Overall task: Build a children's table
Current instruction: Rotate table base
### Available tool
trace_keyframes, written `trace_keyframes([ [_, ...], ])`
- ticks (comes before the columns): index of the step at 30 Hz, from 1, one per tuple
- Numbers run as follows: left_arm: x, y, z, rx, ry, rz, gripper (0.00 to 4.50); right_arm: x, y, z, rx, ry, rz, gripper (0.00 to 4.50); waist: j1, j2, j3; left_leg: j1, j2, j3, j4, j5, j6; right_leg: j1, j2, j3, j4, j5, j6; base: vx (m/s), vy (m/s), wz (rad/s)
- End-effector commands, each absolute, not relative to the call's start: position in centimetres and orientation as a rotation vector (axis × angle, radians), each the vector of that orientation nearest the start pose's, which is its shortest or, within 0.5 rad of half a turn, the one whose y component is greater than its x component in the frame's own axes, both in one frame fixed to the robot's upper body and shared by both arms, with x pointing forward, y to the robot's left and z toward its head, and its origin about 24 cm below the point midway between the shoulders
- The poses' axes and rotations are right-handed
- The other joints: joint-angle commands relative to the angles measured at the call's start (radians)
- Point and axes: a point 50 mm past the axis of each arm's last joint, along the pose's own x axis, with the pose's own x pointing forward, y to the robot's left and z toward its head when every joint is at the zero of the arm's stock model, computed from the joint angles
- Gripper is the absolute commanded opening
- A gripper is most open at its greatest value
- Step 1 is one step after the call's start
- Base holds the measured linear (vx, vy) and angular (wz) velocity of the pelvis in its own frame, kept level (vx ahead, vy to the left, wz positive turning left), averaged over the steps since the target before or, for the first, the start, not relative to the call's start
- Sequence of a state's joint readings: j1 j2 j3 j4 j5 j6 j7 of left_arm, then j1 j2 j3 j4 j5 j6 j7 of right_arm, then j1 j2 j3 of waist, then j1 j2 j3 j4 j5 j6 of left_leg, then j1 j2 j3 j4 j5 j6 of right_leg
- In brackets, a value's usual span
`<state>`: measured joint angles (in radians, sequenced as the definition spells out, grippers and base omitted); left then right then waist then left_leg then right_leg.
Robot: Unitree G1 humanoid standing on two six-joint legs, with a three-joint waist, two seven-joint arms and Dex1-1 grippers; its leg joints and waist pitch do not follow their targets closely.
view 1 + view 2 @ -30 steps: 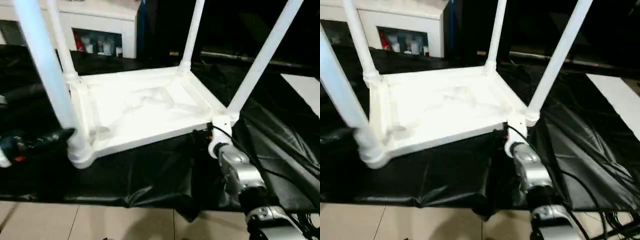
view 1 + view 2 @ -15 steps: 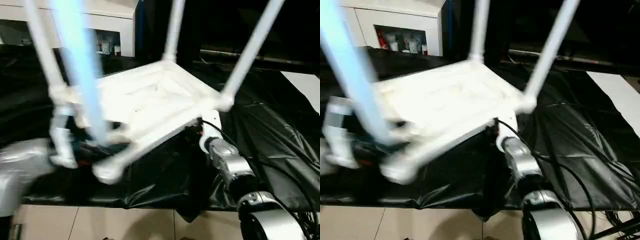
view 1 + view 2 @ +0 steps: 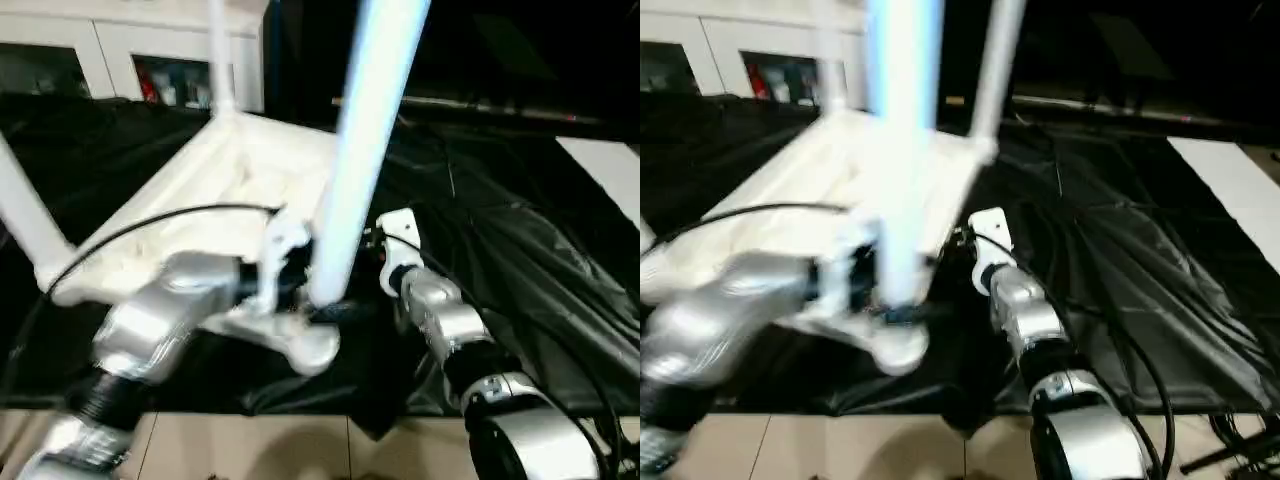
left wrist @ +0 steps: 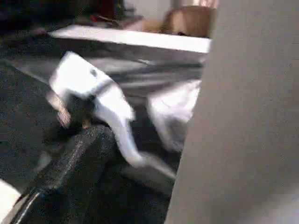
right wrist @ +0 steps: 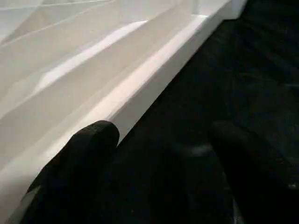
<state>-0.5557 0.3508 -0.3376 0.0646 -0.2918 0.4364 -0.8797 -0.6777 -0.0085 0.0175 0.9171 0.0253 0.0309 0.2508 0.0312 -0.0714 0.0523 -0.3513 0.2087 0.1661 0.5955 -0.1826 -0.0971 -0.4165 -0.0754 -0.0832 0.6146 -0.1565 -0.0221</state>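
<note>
Item: children's table (image 3: 240,190), white plastic, lying upside down on a tabletop draped in black sheeting (image 3: 520,250), ribbed underside facing up, legs rising out of the corner sockets. It sits askew, one corner socket (image 3: 305,345) at the near edge.

Left claw (image 3: 335,312): at the base of the nearest leg (image 3: 365,150), just above that corner socket. Fingers spread wide on either side of the leg; whether they press it cannot be told through the blur. Silver forearm (image 3: 160,320) reaches in from the lower left, black cable looped over it.

Right claw (image 5: 163,149): two black fingers (image 5: 79,158) standing well apart, nothing between them. One finger lies just beside the table top's rim (image 5: 140,79), the other over the black sheeting; contact with the rim cannot be told.

View notes: head views give the whole arrangement, both forearms, the far legs (image 3: 218,55), and a white cabinet (image 3: 130,50) behind. Left wrist view gives the leg as a broad pale band (image 4: 243,116) close alongside one dark finger (image 4: 79,168), with the right arm's white wrist (image 4: 93,93) beyond. Right wrist view gives the rim's stepped edge at close range.
</note>
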Motion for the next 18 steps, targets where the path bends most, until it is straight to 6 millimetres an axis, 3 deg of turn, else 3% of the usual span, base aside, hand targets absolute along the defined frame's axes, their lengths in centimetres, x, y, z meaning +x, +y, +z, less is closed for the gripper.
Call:
trace_keyframes([
  [1,31.2,8.6,11.2,0.331,0.190,-1.141,4.45,35.4,-8.2,3.1,-0.052,0.289,0.458,3.82,0.007,0.027,-0.065,-0.004,0.011,-0.003,-0.077,-0.302,-0.042,0.058,-0.052,0.047,-0.075,-0.319,-0.130,0.000,0.000,0.00],
  [2,31.3,8.6,11.2,0.332,0.189,-1.139,4.45,35.5,-8.3,3.1,-0.052,0.288,0.456,3.82,0.005,0.025,-0.061,-0.008,0.009,-0.004,-0.078,-0.314,-0.036,0.058,-0.053,0.045,-0.080,-0.372,-0.118,0.000,0.000,0.00],
  [3,31.7,8.5,11.3,0.350,0.179,-1.126,4.45,35.5,-8.8,3.1,-0.051,0.286,0.438,3.82,0.010,0.038,-0.064,0.003,0.009,-0.003,-0.073,-0.319,-0.035,0.052,-0.057,0.046,-0.088,-0.403,-0.112,0.000,0.000,0.00],
  [5,31.8,8.4,11.3,0.358,0.173,-1.122,4.45,35.6,-9.0,3.1,-0.049,0.286,0.432,3.82,0.012,0.034,-0.065,0.001,0.009,-0.001,-0.072,-0.297,-0.030,0.053,-0.055,0.048,-0.083,-0.363,-0.127,0.000,0.000,0.00],
  [6,32.5,8.3,11.0,0.385,0.163,-1.093,4.45,35.6,-9.7,3.1,-0.037,0.287,0.416,3.82,0.014,0.051,-0.060,0.000,0.009,0.000,-0.075,-0.307,-0.027,0.051,-0.052,0.047,-0.085,-0.354,-0.140,0.000,0.000,0.00],
  [7,32.6,8.2,11.0,0.386,0.158,-1.088,4.45,35.6,-9.8,3.0,-0.035,0.287,0.415,3.82,0.014,0.047,-0.060,0.002,0.008,0.001,-0.074,-0.317,-0.025,0.051,-0.050,0.045,-0.088,-0.366,-0.138,0.000,0.000,0.00],
  [8,32.9,7.8,10.9,0.378,0.139,-1.079,4.45,35.6,-10.3,3.0,-0.031,0.285,0.410,3.82,0.020,0.064,-0.060,0.008,0.006,0.000,-0.073,-0.335,-0.025,0.049,-0.051,0.044,-0.092,-0.379,-0.139,0.000,0.000,0.00],
  [10,33.0,7.4,10.9,0.362,0.122,-1.082,4.45,35.5,-10.6,3.1,-0.031,0.281,0.407,3.82,0.024,0.052,-0.063,0.001,0.007,-0.001,-0.074,-0.322,-0.018,0.057,-0.054,0.044,-0.088,-0.376,-0.141,0.000,0.000,0.00],
  [11,32.8,7.0,11.0,0.337,0.109,-1.110,4.45,35.5,-11.2,3.2,-0.026,0.272,0.398,3.82,0.030,0.077,-0.062,0.004,0.006,-0.002,-0.073,-0.319,-0.018,0.054,-0.056,0.045,-0.088,-0.385,-0.142,0.000,0.000,0.00],
  [12,32.4,6.7,10.9,0.314,0.101,-1.160,4.45,35.4,-12.3,3.4,-0.020,0.255,0.379,3.82,0.032,0.080,-0.062,0.006,0.008,0.000,-0.072,-0.324,-0.017,0.054,-0.054,0.044,-0.092,-0.374,-0.144,0.000,0.000,0.00],
  [13,32.4,6.7,10.9,0.314,0.101,-1.160,4.45,35.4,-12.3,3.4,-0.020,0.255,0.379,3.82,0.035,0.073,-0.062,0.008,0.009,0.002,-0.072,-0.327,-0.015,0.053,-0.052,0.044,-0.095,-0.366,-0.147,0.000,0.000,0.00],
  [16,31.5,7.5,10.8,0.298,0.107,-1.256,4.45,35.2,-14.1,3.8,-0.001,0.235,0.364,3.82,0.039,0.075,-0.064,-0.006,0.005,0.001,-0.071,-0.277,0.005,0.064,-0.053,0.045,-0.083,-0.319,-0.158,0.000,0.000,0.00],
  [17,31.1,8.1,10.7,0.280,0.122,-1.285,4.45,35.0,-15.1,4.1,-0.004,0.223,0.359,3.82,0.040,0.076,-0.065,-0.008,0.004,0.002,-0.071,-0.256,0.012,0.068,-0.053,0.044,-0.084,-0.323,-0.154,0.000,0.000,0.00],
  [18,31.0,8.4,10.6,0.278,0.129,-1.300,4.45,34.9,-15.5,4.2,-0.010,0.218,0.363,3.82,0.041,0.085,-0.066,-0.005,0.005,0.003,-0.069,-0.239,0.012,0.063,-0.053,0.045,-0.083,-0.315,-0.159,0.000,0.000,0.00],
])
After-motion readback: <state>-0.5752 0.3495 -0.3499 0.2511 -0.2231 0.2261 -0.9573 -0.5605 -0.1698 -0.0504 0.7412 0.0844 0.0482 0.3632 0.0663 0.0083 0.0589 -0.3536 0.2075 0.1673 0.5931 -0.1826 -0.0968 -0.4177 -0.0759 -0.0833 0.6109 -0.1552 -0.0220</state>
